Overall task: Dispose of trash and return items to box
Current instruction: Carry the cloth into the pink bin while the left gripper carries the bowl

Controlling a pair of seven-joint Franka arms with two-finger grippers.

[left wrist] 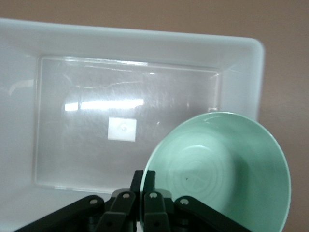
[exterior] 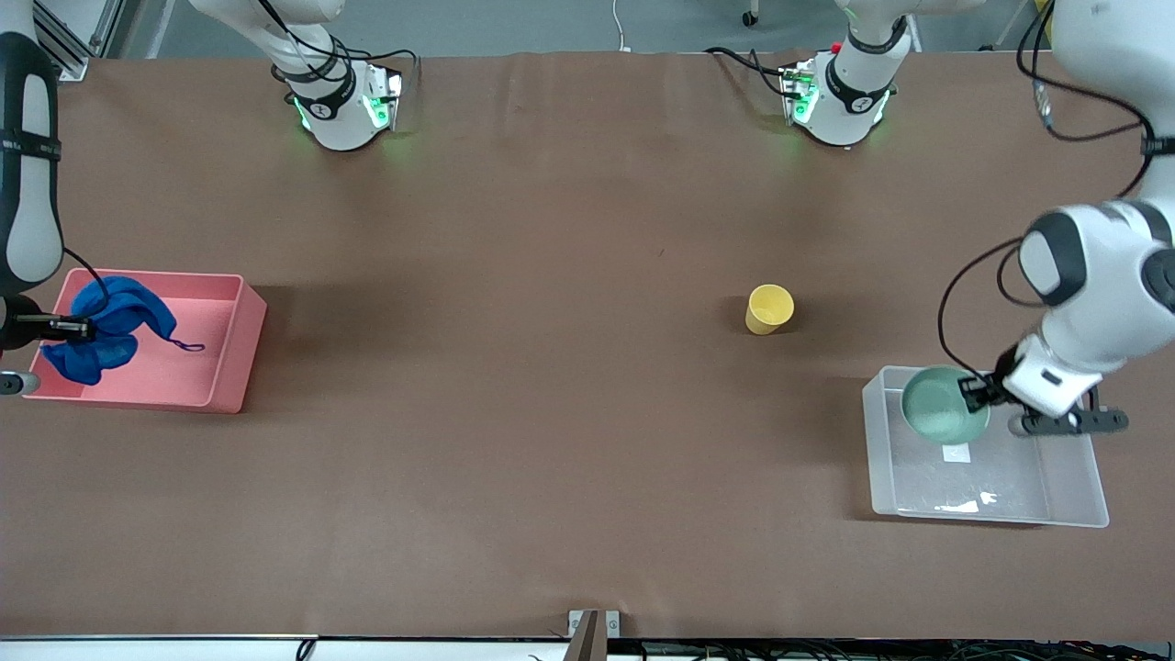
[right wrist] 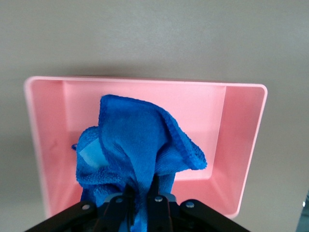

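My left gripper point(exterior: 973, 389) is shut on the rim of the mint-green bowl point(exterior: 944, 405) and holds it tilted over the clear box point(exterior: 1069, 500) at the left arm's end of the table. In the left wrist view the bowl point(left wrist: 227, 169) hangs over the box's white-labelled bottom point(left wrist: 120, 129). My right gripper point(exterior: 81, 327) is shut on the blue wad of fabric point(exterior: 115, 321) and holds it over the pink bin point(exterior: 229, 349); its string loop hangs into the bin. In the right wrist view the wad point(right wrist: 135, 150) hangs over the pink bin point(right wrist: 241, 145). The yellow cup point(exterior: 768, 308) stands on the table, farther from the front camera than the box.
The brown table point(exterior: 551, 441) spreads between the two bins. A small metal bracket point(exterior: 592, 633) sits at the table's near edge. The arm bases stand along the table's far edge.
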